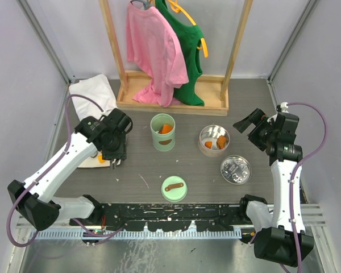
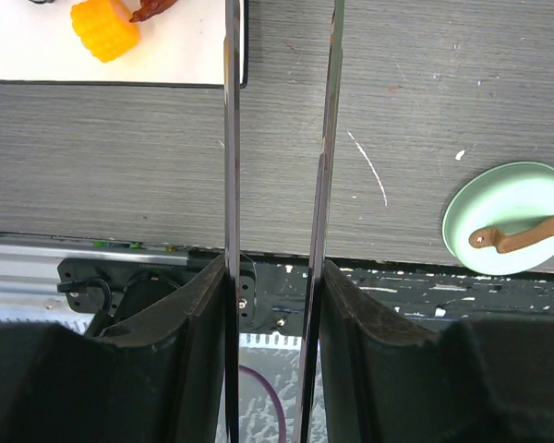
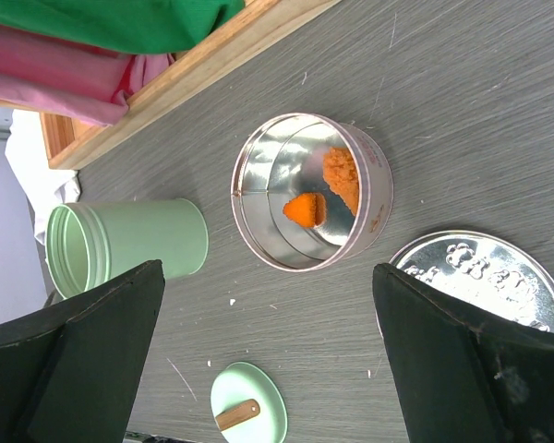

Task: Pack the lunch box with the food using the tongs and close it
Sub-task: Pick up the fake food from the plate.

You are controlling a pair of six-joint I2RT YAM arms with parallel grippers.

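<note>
My left gripper [image 2: 275, 268] [image 1: 115, 154] is part open around the tongs [image 2: 232, 138], whose two thin dark arms run forward with a gap between them. Their tips are cut off at the top edge of the left wrist view, by a white plate [image 2: 37, 55] with food on it: a yellow corn piece [image 2: 104, 28] and a dark red piece [image 2: 155, 9]. The lunch box containers stand open: a green canister [image 1: 163, 132] and a round metal tin [image 3: 309, 194], each with orange pieces [image 3: 307, 209] inside. My right gripper [image 3: 268, 272] [image 1: 247, 122] hangs open above the tin.
A green lid with a wooden handle [image 1: 174, 188] lies near the front edge. A metal lid [image 1: 236, 169] lies right of the tin. At the back stands a wooden rack [image 1: 170, 102] with pink and green shirts, and a white cloth [image 1: 91, 91] at the back left.
</note>
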